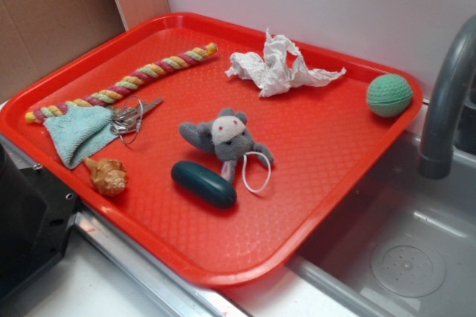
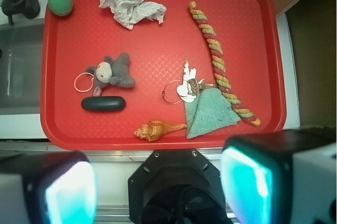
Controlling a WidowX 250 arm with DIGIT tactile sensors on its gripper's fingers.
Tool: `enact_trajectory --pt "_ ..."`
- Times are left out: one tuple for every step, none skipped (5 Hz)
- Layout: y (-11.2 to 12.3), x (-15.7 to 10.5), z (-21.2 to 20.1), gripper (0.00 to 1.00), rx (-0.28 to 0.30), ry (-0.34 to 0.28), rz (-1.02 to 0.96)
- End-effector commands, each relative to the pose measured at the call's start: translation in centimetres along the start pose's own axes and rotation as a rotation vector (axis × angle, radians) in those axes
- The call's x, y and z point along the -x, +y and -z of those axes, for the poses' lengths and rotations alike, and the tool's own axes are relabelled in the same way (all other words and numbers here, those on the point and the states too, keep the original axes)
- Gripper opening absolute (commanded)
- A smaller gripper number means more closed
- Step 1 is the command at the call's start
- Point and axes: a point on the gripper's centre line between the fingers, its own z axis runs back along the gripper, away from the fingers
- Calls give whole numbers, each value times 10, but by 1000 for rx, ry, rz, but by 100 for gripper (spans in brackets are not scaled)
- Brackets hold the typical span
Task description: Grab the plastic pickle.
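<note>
The gripper's fingers are blurred and cut off by the wrist view's bottom edge.

Toy kitchen setup: grey sink basin with curved faucet, red plastic tray on the counter beside it.

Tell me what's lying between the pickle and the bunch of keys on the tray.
Nothing: in the wrist view, only bare red tray separates the plastic pickle from the keys. The seashell sits below that line, nearer the front rim.
</note>
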Motion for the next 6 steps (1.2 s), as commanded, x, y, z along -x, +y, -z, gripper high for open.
enact_trajectory --pt "0 0 0 100 0 0 0" --pt "-1 -5 51 100 73 -115 249" --pt "-10 4 101 100 111 -59 493" --pt "-26 4 142 100 109 -12 745" --pt "-45 -8 171 100 14 73 862" --pt "-63 -12 187 100 -55 17 927"
